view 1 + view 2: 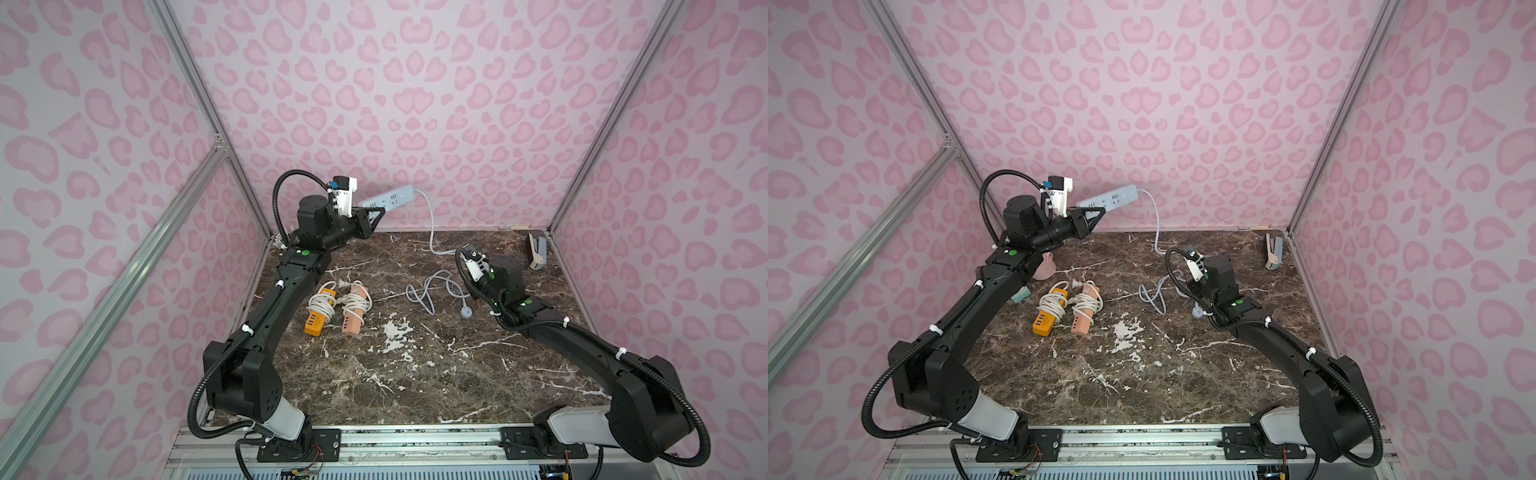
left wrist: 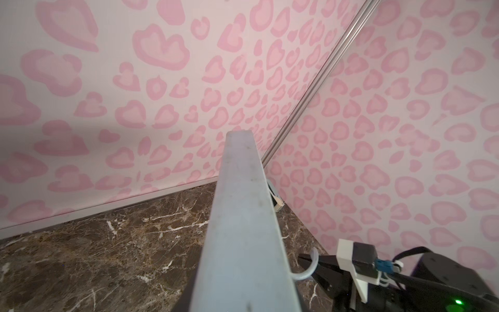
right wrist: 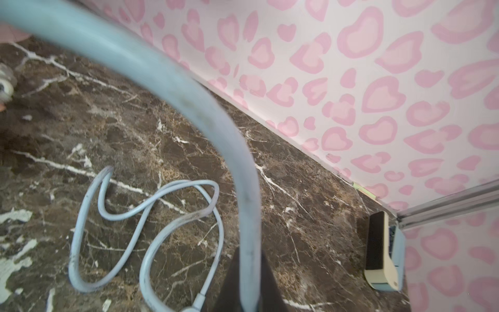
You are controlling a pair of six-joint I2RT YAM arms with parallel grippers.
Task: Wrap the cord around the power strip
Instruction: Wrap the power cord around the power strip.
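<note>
Left gripper (image 1: pixel 375 215) is clamped tight on one end of the grey power strip (image 1: pixel 387 197). It holds the strip in the air near the back wall, tilted so that the far end sits higher. Right gripper (image 3: pixel 248 267) is closed down on the cord (image 1: pixel 430 224), well above the table (image 1: pixel 415 374). From the strip's raised end the cord drops in a curve to those jaws. Past them it lies in loose loops on the marble and ends at the plug (image 1: pixel 465 311). Nearer the left arm, an orange strip (image 1: pixel 318 319) and a pink strip (image 1: pixel 353 318) lie side by side, each wound in its own cord. A grey and beige object (image 1: pixel 537 251) lies in the far right corner.
</note>
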